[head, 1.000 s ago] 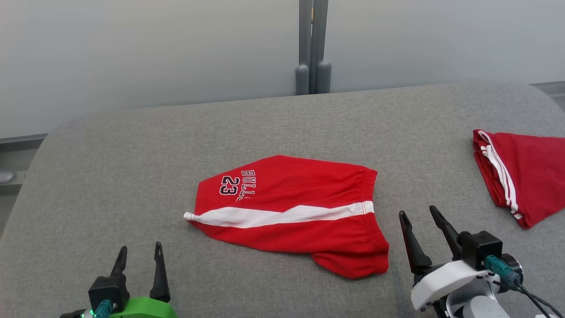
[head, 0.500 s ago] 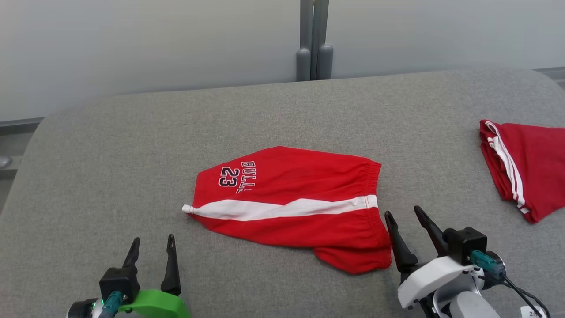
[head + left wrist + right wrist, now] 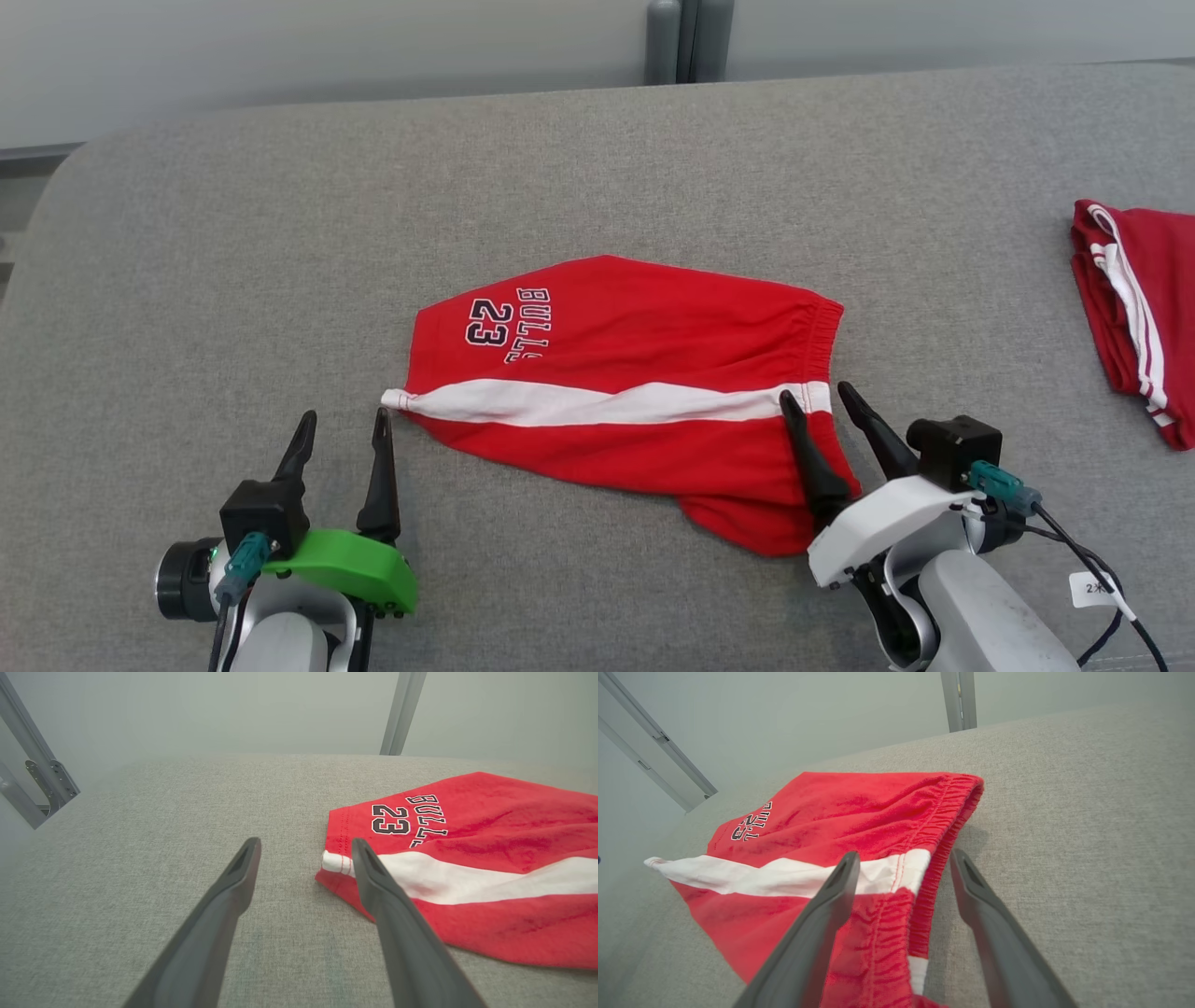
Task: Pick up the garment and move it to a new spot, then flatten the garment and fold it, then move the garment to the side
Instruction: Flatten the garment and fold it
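Both grippers stand wide open and empty, the left gripper (image 3: 344, 413) beside the hem and the right gripper (image 3: 816, 392) at the waistband of the red shorts (image 3: 635, 373), which lie quite flat in the middle of the grey surface (image 3: 560, 168), so folding and moving aside seem not yet done.

Two red garments are counted on one grey padded surface (image 3: 233, 280): one pair of shorts (image 3: 635, 373) at the middle, printed with one number, and one folded garment (image 3: 1139, 308) at the right edge. Two grippers are seen, the left gripper (image 3: 344, 425) and the right gripper (image 3: 817, 397), with two fingers each.
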Controlling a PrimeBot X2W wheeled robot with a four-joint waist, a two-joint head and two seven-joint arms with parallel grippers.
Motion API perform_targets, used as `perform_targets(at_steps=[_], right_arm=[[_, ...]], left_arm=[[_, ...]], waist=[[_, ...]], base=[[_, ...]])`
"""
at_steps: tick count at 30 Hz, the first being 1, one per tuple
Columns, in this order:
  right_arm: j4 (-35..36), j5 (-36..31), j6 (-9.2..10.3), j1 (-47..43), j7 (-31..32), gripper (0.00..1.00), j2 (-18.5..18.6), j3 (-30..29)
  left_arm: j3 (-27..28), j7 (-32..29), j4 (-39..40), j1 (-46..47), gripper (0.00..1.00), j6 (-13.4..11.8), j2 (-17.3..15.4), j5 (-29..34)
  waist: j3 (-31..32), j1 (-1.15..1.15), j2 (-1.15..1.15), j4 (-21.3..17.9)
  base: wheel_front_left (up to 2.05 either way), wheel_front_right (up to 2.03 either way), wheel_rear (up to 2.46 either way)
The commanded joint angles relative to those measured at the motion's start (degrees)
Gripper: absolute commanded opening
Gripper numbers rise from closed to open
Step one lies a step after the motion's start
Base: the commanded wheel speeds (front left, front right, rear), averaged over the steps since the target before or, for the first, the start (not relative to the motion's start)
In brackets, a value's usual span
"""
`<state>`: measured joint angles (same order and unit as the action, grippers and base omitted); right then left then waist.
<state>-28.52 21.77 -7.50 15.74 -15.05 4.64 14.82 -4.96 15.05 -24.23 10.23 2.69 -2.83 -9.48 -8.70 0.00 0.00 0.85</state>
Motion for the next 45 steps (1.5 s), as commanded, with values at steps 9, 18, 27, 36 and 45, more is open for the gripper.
perform_targets(at_steps=[9,18,27,36,45], right_arm=[[-2.0,3.8,0.03,2.1,-0.1,0.30,1.0,2.0],[-1.0,6.1,0.03,2.4,-0.1,0.00,2.4,4.2],[0.7,7.8,0.04,1.3,-0.1,0.00,4.5,6.9],[0.9,7.6,0.04,1.3,-0.1,0.00,4.7,7.1],[0.5,7.2,0.04,1.0,-0.1,0.00,4.7,6.7]], left_arm=[[-0.2,0.1,-1.1,3.3,1.00,0.7,-0.2,-0.3],[0.0,0.1,-4.0,5.3,1.00,2.0,-0.2,-2.6],[-0.2,0.1,-11.2,8.8,1.00,4.4,-0.2,-7.7],[-4.0,0.1,-14.5,10.5,1.00,4.9,-0.2,-12.9],[-10.0,0.1,-17.1,10.6,1.00,4.9,-1.6,-19.0]], waist=[[-2.3,0.00,0.00,0.8],[-2.8,0.00,0.00,0.4],[-3.7,0.00,0.00,-1.4],[-3.8,0.00,0.00,-2.1],[-3.3,0.00,0.00,-1.6]], base=[[0.00,0.00,0.00],[0.00,0.00,0.00],[0.00,0.00,0.00],[0.00,0.00,0.00],[0.00,0.00,0.00]])
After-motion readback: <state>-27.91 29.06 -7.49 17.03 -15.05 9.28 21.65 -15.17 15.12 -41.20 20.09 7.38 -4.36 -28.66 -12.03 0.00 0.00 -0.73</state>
